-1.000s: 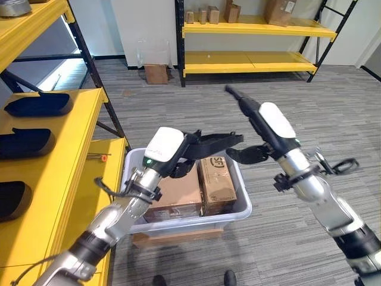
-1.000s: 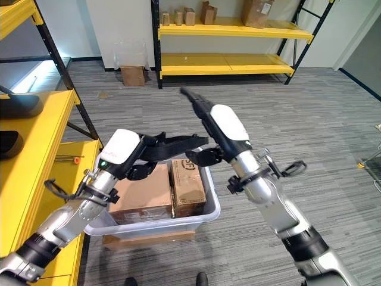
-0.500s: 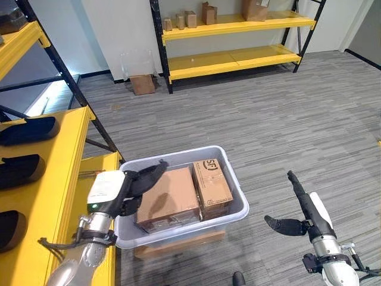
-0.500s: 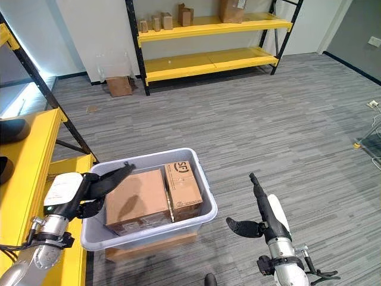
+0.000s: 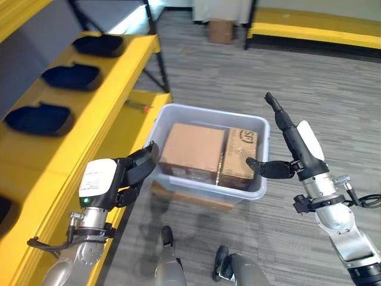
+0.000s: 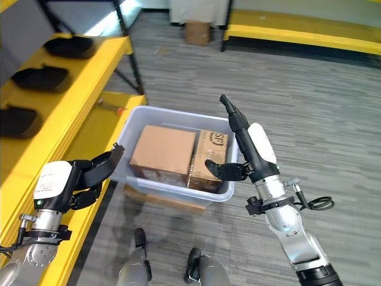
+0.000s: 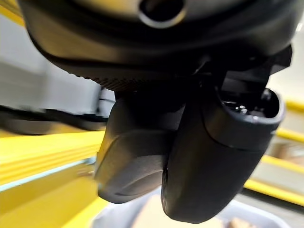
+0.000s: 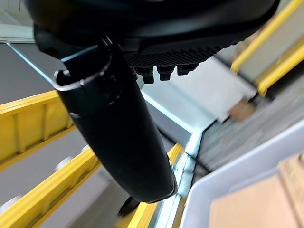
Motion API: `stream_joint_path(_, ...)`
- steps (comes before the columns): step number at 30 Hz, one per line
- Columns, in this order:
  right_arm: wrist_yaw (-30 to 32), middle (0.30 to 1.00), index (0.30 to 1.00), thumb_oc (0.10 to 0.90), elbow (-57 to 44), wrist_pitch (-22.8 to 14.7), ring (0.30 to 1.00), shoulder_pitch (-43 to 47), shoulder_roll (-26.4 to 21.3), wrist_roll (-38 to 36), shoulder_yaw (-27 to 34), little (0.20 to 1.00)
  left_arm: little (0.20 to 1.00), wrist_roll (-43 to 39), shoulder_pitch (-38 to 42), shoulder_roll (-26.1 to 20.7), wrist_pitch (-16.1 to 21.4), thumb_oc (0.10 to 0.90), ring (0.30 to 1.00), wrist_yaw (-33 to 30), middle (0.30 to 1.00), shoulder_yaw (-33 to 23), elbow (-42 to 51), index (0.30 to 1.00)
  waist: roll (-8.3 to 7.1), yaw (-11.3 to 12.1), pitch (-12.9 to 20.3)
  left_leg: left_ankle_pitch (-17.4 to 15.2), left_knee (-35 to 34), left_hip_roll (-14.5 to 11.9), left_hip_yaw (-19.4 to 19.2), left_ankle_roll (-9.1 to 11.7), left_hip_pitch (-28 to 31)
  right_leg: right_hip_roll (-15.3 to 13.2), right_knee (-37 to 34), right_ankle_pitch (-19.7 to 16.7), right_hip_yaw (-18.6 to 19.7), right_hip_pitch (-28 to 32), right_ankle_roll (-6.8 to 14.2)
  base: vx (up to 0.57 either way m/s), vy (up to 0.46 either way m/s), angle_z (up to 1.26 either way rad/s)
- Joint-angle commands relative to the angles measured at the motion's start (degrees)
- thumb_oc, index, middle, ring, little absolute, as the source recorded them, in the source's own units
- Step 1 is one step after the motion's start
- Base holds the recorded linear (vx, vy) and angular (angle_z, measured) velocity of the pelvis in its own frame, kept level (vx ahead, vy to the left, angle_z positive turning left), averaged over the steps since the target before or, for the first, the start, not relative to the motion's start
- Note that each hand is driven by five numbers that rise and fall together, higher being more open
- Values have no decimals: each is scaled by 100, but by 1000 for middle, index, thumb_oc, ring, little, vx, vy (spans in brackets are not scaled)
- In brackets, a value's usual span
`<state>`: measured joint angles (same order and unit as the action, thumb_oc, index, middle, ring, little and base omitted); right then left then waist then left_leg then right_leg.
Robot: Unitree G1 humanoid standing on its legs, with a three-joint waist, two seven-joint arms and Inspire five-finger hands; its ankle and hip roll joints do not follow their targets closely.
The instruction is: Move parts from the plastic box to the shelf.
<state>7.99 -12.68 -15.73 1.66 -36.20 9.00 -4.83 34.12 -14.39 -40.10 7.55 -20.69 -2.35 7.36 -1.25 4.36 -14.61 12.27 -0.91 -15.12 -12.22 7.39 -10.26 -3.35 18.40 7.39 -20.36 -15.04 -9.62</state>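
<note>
A pale plastic box (image 5: pixel 199 182) stands on the floor beside the yellow shelf (image 5: pixel 71 128). Inside lie a large plain cardboard carton (image 5: pixel 191 149) and a smaller printed carton (image 5: pixel 241 156). My left hand (image 5: pixel 130 171) hovers closed just off the box's near left corner, fingers relaxed and pointing at it, holding nothing. My right hand (image 5: pixel 299 145) is open at the box's right side, fingers straight and pointing up, thumb (image 5: pixel 265 168) reaching over the near right corner. In the right wrist view the box rim (image 8: pixel 247 166) shows past the thumb.
Four dark shallow trays (image 5: pixel 37 118) lie in a row along the shelf's upper level. A small orange-tipped tool (image 5: pixel 144 109) rests on the lower level (image 5: pixel 128 122). The plastic box sits on a flat brown base (image 5: pixel 193 199). Grey carpet stretches to the right; another yellow rack (image 5: pixel 321 27) stands at the back.
The camera has tilted down and swung toward the shelf. My right hand has come down from the right to the box's right side. The left hand has come down to the left corner.
</note>
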Motion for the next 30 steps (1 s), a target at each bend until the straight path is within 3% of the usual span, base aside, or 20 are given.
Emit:
stream_joint_path(1, 293, 1000, 1000, 900, -576, -561, 1000, 44, -253, -99, 411, 1000, 300, 18, 734, -112, 527, 400, 300, -576, 300, -733, 1093, 300, 127, -602, 454, -299, 804, -181, -143, 126, 718, -164, -1540, -91, 182, 1376, 1176, -80, -132, 141)
stream_joint_path(7, 222, 1000, 1000, 900, -599, -552, 1000, -303, -173, -176, 613, 1000, 300, 74, 782, -169, 625, 400, 300, -527, 300, -695, 1279, 300, 271, -831, 654, -644, 1325, -206, -550, 215, 1514, -198, -1766, -227, -548, 1485, 1156, -63, -1, 97)
stream_joint_path(9, 244, 1000, 1000, 900, -596, -541, 1000, -411, -121, -151, 702, 1000, 300, 106, 850, -180, 643, 400, 300, -535, 300, -666, 1318, 300, 377, -935, 754, -893, 1003, 5, -628, 219, 1761, -244, -1782, -293, -774, 1444, 1222, -63, 102, 95)
stream_joint_path(11, 309, 1000, 1000, 900, -655, -549, 1000, -503, -112, -114, 845, 1000, 300, 117, 956, -177, 677, 400, 300, -514, 300, -559, 1391, 300, 466, -1069, 844, -1004, 379, 3, -1082, 164, 1780, -436, -1712, -455, -1037, 1391, 1357, -47, 249, 113)
stream_joint_path(13, 325, 1000, 1000, 900, -612, -518, 1000, -551, -56, 66, 814, 1000, 300, 268, 881, -264, 688, 400, 300, -551, 300, -569, 1454, 300, 585, -949, 938, -1213, -345, 288, -1057, 48, 1915, -626, -1644, -659, -1142, 1340, 1521, -22, 335, 109)
stream_joint_path(18, 267, 1000, 1000, 900, -603, -505, 1000, -428, 72, -22, 632, 1000, 300, 255, 855, -365, 761, 400, 300, -531, 300, -600, 1588, 300, 503, -783, 887, -1307, -372, 549, -1055, -122, 1835, -968, -1616, -986, -1284, 1386, 1720, -26, 205, 9)
stream_joint_path(20, 163, 1000, 1000, 900, -535, -440, 1000, -363, 104, 49, 498, 1000, 300, 341, 752, -500, 755, 400, 300, -507, 300, -649, 1597, 300, 448, -607, 862, -1455, -402, 812, -866, -277, 1759, -1218, -1612, -1189, -1390, 1484, 1877, -50, 273, 37)
stream_joint_path(30, 89, 1000, 1000, 900, -519, -380, 1000, -460, 261, 236, 496, 1000, 300, 477, 605, -880, 780, 400, 300, -504, 300, -857, 1682, 300, 264, -411, 842, -1661, -393, 1454, -240, -650, 1660, -1881, -1524, -1722, -1537, 1779, 2293, -4, 202, 44)
